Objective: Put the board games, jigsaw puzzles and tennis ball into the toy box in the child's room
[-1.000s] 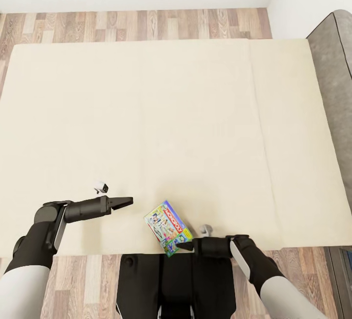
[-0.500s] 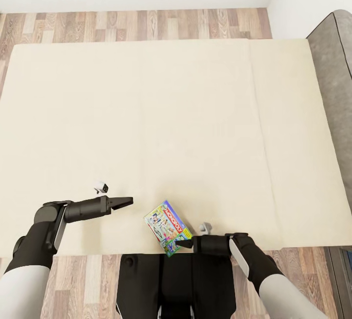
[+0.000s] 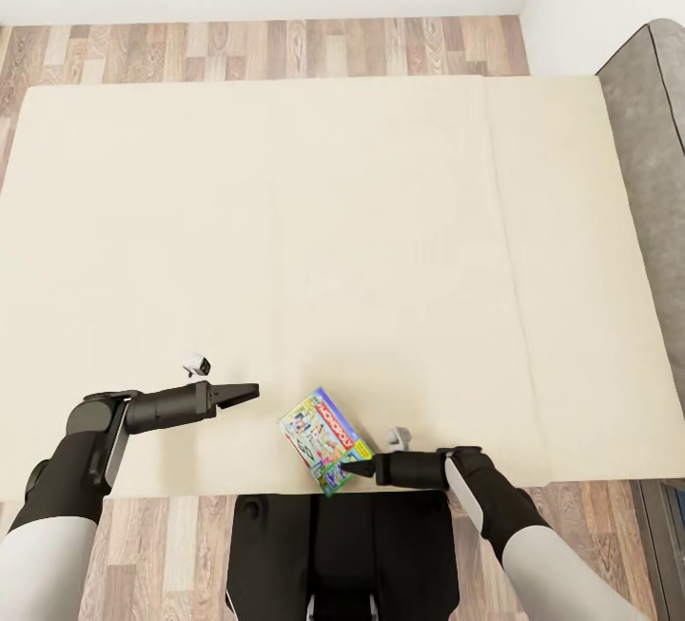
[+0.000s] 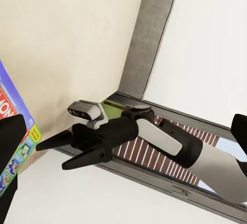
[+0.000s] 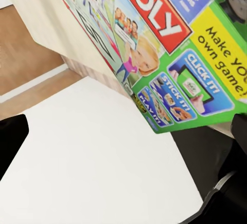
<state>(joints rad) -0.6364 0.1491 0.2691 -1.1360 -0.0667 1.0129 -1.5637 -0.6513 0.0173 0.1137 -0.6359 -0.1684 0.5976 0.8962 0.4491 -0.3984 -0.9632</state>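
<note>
Main risk is judged to be a push instead of a grasp: the board game is lying flat at the near edge of the bed, and the right gripper is set at the box's near corner, so the thin box could be shoved off the mattress edge or skated away across the smooth cream surface if the fingers are driven in low. A pinch on one corner only is also judged likely to let the box swing or slip once lifted. Right jaws are seen parted in the left wrist view, nothing gripped, tips just beside the box; actual contact cannot be told. Left gripper is held over the mattress, apart from the box; its jaws are seen parted. Box is seen as thin, rectangular, rotated askew to the bed edge, white-green with red lettering and cartoon panels, one corner overhanging the edge in the right wrist view.
</note>
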